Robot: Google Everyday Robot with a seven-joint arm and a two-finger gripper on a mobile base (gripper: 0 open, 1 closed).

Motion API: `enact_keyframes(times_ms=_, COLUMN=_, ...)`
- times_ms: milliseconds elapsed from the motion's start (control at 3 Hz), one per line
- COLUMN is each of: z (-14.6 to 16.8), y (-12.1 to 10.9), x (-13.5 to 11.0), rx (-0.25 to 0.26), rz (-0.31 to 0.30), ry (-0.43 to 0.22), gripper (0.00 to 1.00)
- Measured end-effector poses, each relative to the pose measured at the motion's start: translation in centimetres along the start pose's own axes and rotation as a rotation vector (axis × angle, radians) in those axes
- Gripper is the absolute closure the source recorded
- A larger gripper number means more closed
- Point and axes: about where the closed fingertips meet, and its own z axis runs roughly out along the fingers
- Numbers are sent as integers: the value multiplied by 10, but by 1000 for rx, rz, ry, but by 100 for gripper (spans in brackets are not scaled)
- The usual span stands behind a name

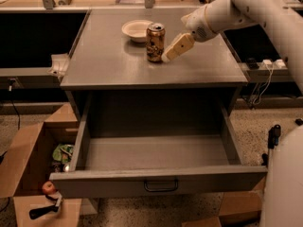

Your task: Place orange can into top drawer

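Observation:
The orange can [155, 42] stands upright on the grey cabinet top [104, 60], just in front of a shallow cream bowl [136, 30]. The gripper [168, 55] reaches in from the upper right on the white arm and sits right beside the can's right side, its cream fingers [177, 47] pointing down-left at the can's base. The top drawer [156, 183] is pulled wide open below the cabinet top, its flat front panel with a small dark wire handle [161, 186] nearest the camera. Nothing lies inside the drawer.
A brown cardboard box [28, 174] with an apple and other items stands on the floor at left of the drawer. Another box [236, 207] lies at lower right. A power strip with cables [265, 65] sits right of the cabinet. The robot's white body [284, 183] fills the lower right.

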Motion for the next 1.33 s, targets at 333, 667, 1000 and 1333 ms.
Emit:
enact_keyframes(times_ms=333, z=21, y=-21, x=-15, rx=4, rz=30, ry=-112, gripper=0)
enact_keyframes(times_ms=667, z=39, y=-34, x=-26, rx=-11, rz=44, ry=-175, gripper=0)
enact_keyframes(times_ms=1000, z=57, y=-36, x=-34, rx=-40, rz=52, ry=-204, gripper=0)
enact_keyframes(times_ms=1333, z=72, y=-33, x=-36, rx=-69, rz=62, ry=-210, gripper=19)
